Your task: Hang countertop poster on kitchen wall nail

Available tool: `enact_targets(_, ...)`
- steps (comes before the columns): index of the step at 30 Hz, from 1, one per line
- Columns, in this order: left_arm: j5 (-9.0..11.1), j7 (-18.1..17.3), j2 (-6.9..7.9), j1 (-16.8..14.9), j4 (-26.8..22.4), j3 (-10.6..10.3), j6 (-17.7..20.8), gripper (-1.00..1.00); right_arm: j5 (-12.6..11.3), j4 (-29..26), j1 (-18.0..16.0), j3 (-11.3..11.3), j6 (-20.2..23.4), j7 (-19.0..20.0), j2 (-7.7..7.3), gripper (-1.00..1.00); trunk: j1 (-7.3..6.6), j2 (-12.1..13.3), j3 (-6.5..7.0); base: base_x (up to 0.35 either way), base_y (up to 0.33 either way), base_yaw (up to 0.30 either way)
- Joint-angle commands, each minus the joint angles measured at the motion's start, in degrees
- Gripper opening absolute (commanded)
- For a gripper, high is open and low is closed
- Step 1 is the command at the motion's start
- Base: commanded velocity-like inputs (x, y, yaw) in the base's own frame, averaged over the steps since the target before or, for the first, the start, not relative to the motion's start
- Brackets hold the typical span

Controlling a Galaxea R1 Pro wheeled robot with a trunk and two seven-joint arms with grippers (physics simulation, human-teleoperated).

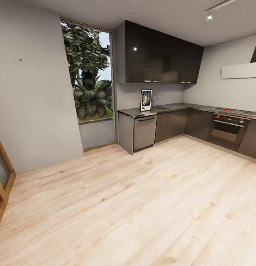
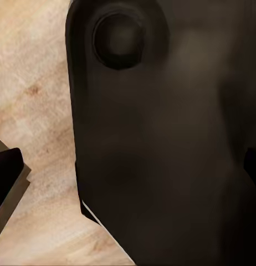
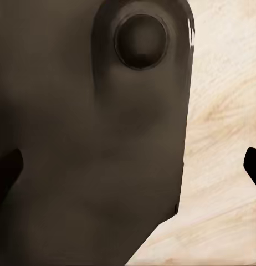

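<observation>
Close in, each wrist camera faces a dark robot body panel [image 2: 161,144] over pale wooden floor [image 1: 142,207]; whether either tool is spread or pressed together I cannot tell. Farther off, the poster [image 1: 146,100] stands upright on the dark tabletop [image 1: 172,108] near its left end, against the wall. It looks light, stiff and thin-framed (probably slippery), so pinching a side edge seems best. A nail [image 1: 20,60] dots the left wall.
</observation>
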Motion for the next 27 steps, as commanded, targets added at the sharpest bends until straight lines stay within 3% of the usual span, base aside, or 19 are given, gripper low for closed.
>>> enact_targets(1,0.1,-0.3,-0.33,0.3,-0.3,0.3,-0.1,1.00,-0.1,-0.3,-0.3,-0.2,0.3,0.0,-0.31,1.00,0.00,0.0,-0.03,0.000,0.000,0.000)
enact_targets(6,0.0,-0.3,-1.73,1.4,-1.9,0.0,-0.1,1.00,0.0,-2.0,-2.0,-0.1,0.2,0.1,-0.20,1.00,0.00,0.0,-0.03,0.000,0.000,0.000)
enact_targets(17,0.0,-0.3,-1.73,1.4,-5.4,0.0,-0.1,1.00,0.0,-4.0,-5.5,-0.1,0.2,0.1,-0.20,1.00,0.00,0.0,-0.03,0.000,0.000,0.000)
enact_targets(24,0.0,-0.3,-1.68,1.3,-5.2,0.0,-0.1,1.00,0.0,-3.7,-5.2,-0.1,0.1,0.1,-0.18,1.00,0.00,0.0,-0.03,0.000,0.000,0.000)
enact_targets(27,0.0,-0.1,-1.22,1.4,-6.2,0.2,-0.4,1.00,-0.2,-4.0,-6.2,-0.3,-0.7,0.0,-0.95,1.00,0.00,0.0,-0.03,0.000,0.000,0.000)
